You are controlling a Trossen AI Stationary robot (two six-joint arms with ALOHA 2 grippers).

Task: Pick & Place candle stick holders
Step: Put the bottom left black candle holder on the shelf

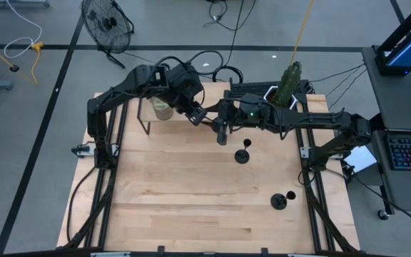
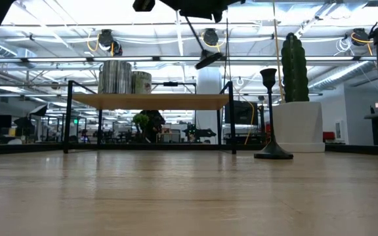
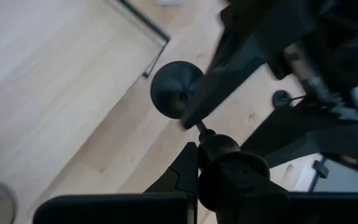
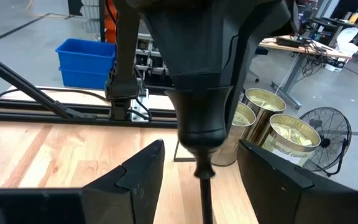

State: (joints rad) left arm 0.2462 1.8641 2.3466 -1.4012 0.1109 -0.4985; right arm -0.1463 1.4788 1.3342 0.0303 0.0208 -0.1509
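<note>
Left gripper: we are seeing the left gripper [image 1: 200,114] hanging above the far middle of the pale wooden table [image 1: 170,207], its fingers clamping together on the small cup top of a black candle stick holder with a round flat base and thin stem [image 3: 174,87].

Held holder: in the low view we are finding it lifted clear of the table, tilting, with its round base hanging lowest.

Right gripper: we are seeing the right gripper [image 4: 201,147] just beside the left one, its fingers [image 4: 143,171] standing apart on either side of the held holder's stem and touching nothing.

Second holder: we are watching a matching black candle stick holder [image 1: 242,153] standing upright on the table, near and below the two grippers.

Third holder: we are noting another black candle stick holder [image 1: 282,200] sitting near the table's right edge, well apart from the rest; we cannot tell whether it is upright.

Background: we are seeing shiny greenish-gold round tins [image 2: 125,77] resting on a low wooden shelf with black legs [image 2: 149,101], and a green cactus in a white pot [image 2: 295,92] at the far right corner.
</note>
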